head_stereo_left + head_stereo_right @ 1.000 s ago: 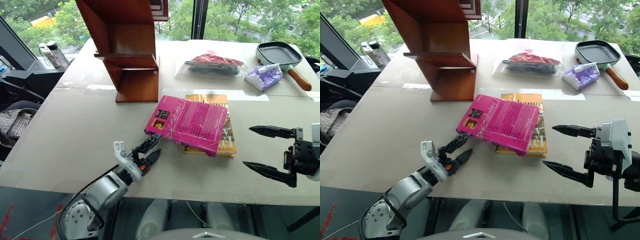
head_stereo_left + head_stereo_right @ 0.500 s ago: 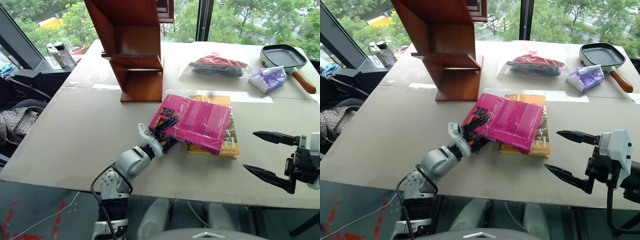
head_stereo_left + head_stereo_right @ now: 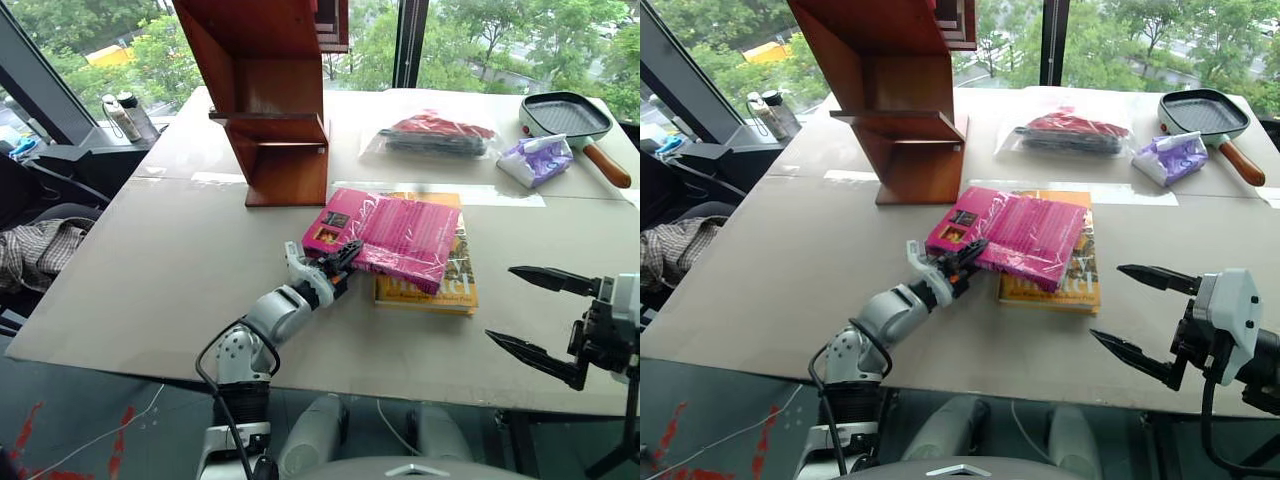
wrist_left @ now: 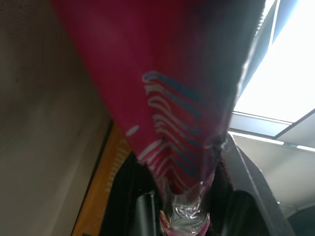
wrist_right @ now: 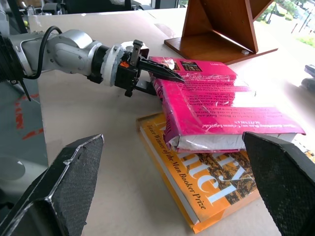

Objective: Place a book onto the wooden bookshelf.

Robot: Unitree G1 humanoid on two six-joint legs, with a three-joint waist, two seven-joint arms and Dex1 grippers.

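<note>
The pink book (image 3: 390, 240) lies flat on top of a yellow book (image 3: 425, 280) near the middle of the table (image 3: 150, 270), with its near-left corner sticking out past the yellow one toward our left arm. Our left claw (image 3: 345, 258) is clamped on that corner, one finger over the cover and one under it, so we hold the book at one end of its long axis and the rest runs away from us to the right. The shelf (image 3: 275, 120) stands just beyond, up and to the left of the book, near but not touching it. We judge the lift will have to swing that long end leftward toward the shelf. Our right claw (image 3: 1145, 315) hangs well apart to the right, fingers spread wide, holding nothing and farther from the shelf.
</note>
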